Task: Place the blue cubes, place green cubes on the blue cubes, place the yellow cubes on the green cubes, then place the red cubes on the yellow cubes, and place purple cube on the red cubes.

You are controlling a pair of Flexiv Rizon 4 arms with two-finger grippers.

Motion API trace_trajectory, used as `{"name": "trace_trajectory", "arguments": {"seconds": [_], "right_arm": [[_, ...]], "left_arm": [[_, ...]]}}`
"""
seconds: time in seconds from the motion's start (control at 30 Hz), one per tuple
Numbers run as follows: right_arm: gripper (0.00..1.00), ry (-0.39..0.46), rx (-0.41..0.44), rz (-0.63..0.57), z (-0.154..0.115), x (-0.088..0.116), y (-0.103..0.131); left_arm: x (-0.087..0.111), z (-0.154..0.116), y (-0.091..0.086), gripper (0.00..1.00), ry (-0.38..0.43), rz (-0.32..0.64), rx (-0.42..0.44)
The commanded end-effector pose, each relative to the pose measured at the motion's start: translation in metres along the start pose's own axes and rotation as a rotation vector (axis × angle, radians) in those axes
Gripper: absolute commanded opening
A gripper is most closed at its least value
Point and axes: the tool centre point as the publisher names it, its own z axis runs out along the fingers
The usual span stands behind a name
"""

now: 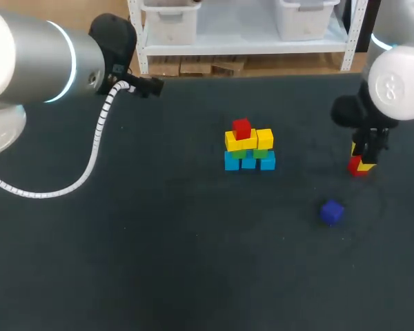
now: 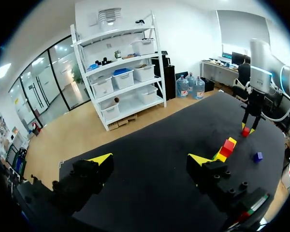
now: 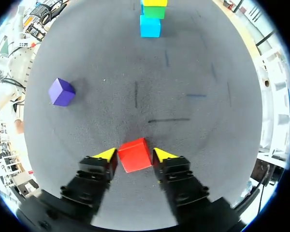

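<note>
- The dark table (image 1: 159,262) has wide bare cloth along its near side and on the left. The only thing over the left half is a white coiled cable (image 1: 96,141) hanging from the left arm.
- The stack (image 1: 249,146) stands near the middle of the table, well apart from every edge. It has blue cubes (image 1: 267,163) at the bottom, green cubes (image 1: 262,154) on them, yellow cubes (image 1: 264,138) above, and the top red cube (image 1: 241,128) on the left yellow one.
- The purple cube (image 1: 332,212) lies alone on the cloth to the right of and nearer than the stack, with open space all round it.
- The right gripper (image 3: 134,154) is near the table's right edge, well apart from the stack. Its two yellow tips press the second red cube (image 3: 134,155) from both sides, so it grips that cube.
- The left gripper (image 2: 150,159) is over the far left corner with its fingers spread wide and nothing between them.
- I cannot tell whether the second red cube rests on the cloth or is just off it.
- From above, the right arm hides only the top of the right gripper.
- In the right wrist view the stack is cut off above its yellow layer.
- The green cubes mostly hide between the layers, so I cannot count them.
</note>
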Motion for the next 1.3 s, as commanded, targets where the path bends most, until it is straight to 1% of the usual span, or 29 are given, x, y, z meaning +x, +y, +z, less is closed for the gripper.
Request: {"name": "trace_trajectory", "arguments": {"seconds": [0.03,0.1,0.13,0.17,0.2,0.23,0.27,0.43,0.6,0.63,0.67,0.7,0.97,1.17,1.3], "right_arm": [[0.00,-0.016,0.014,-0.003,-0.002,0.002,0.006],[0.00,-0.022,0.017,-0.005,-0.002,0.003,0.006],[0.00,-0.030,-0.018,-0.011,-0.002,0.003,0.008],[0.00,-0.025,-0.011,-0.019,-0.002,0.003,0.009],[0.27,-0.023,-0.005,-0.011,-0.002,0.004,0.009],[0.96,-0.026,-0.005,-0.006,-0.002,0.003,0.008],[1.00,-0.026,-0.004,-0.012,-0.002,0.003,0.008],[1.00,-0.013,0.009,-0.026,0.002,0.003,0.009],[1.00,0.019,0.021,-0.060,0.009,0.002,0.010],[0.47,0.028,0.029,-0.067,0.009,0.002,0.011],[0.25,0.031,0.036,-0.065,0.010,0.003,0.011],[0.00,0.030,0.043,-0.063,0.010,0.003,0.010],[0.00,0.045,0.080,-0.060,0.006,0.006,0.008],[0.00,0.039,0.103,-0.034,0.002,0.005,0.004],[0.00,0.041,0.122,0.005,-0.002,0.001,0.002]], "left_arm": [[0.000,0.001,0.001,1.00,0.000,0.001,0.005],[0.000,0.001,0.001,1.00,0.000,0.001,0.005],[0.000,0.001,0.001,1.00,0.000,0.001,0.005],[0.000,0.001,0.001,1.00,0.000,0.001,0.005],[0.000,0.001,0.001,1.00,0.000,0.001,0.005],[0.000,0.001,0.001,1.00,0.000,0.001,0.005],[0.000,0.001,0.001,1.00,0.000,0.001,0.005],[0.000,0.001,0.001,1.00,0.000,0.001,0.005],[0.000,0.001,0.001,1.00,0.000,0.001,0.005],[0.000,0.001,0.001,1.00,0.000,0.001,0.005],[0.000,0.001,0.001,1.00,0.000,0.001,0.005],[0.000,0.001,0.001,1.00,0.000,0.001,0.005],[0.000,0.001,0.001,1.00,0.000,0.001,0.005],[0.000,0.001,0.001,1.00,0.000,0.001,0.005],[0.000,0.001,0.001,1.00,0.000,0.001,0.005]]}}
